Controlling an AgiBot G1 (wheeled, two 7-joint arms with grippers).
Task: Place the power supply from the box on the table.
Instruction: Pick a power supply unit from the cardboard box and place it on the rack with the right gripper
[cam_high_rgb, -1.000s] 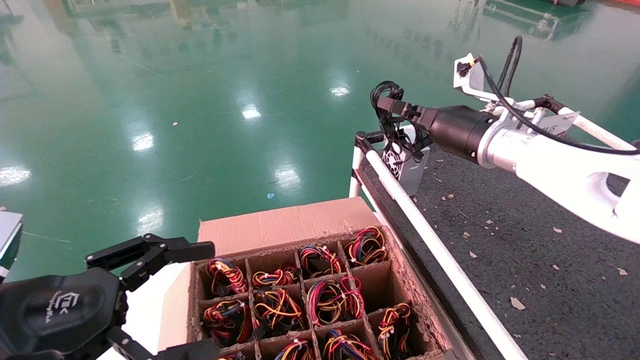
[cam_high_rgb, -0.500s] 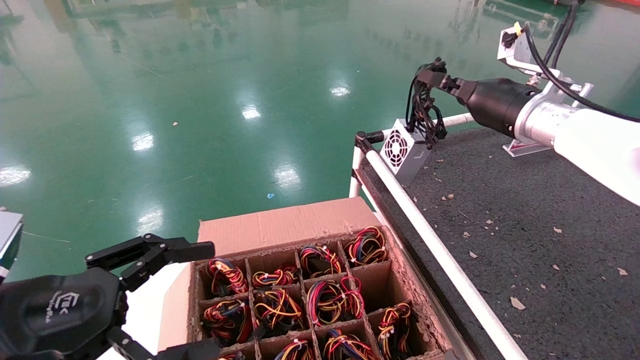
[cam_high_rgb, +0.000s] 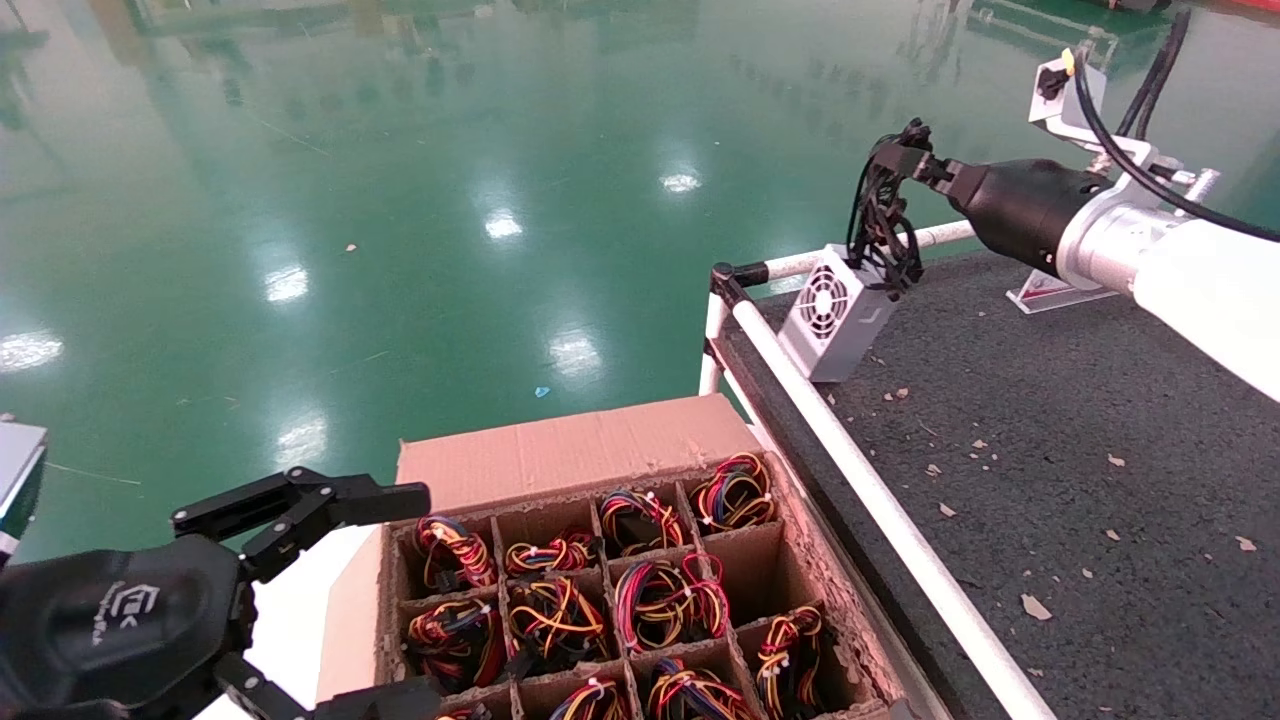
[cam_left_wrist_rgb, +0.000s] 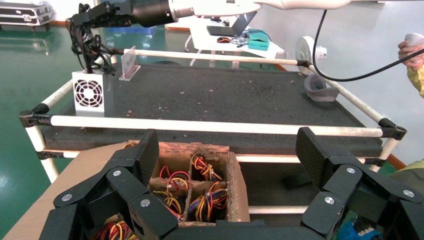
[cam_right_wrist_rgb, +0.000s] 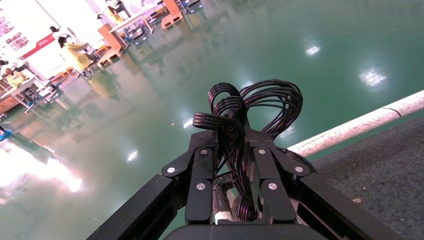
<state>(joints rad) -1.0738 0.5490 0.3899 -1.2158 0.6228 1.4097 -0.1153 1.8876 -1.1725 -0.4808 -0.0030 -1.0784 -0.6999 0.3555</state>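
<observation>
The right gripper (cam_high_rgb: 893, 158) is pinched tight on the black cables (cam_right_wrist_rgb: 250, 107) of the power supply (cam_high_rgb: 838, 313), which stands on the table (cam_high_rgb: 1050, 440) at its far corner, beside the white rail (cam_high_rgb: 860, 480). The box (cam_high_rgb: 600, 560) sits just off that rail. The left gripper (cam_left_wrist_rgb: 227, 165) hangs wide open and empty above the box. A small white logo marks its housing, but it cannot be read.

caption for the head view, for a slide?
Right tool holds the power supply by its black cables at the table corner.

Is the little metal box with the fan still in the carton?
Out. The power supply stands on the table beyond the box, its cables gripped by the right gripper.
</observation>
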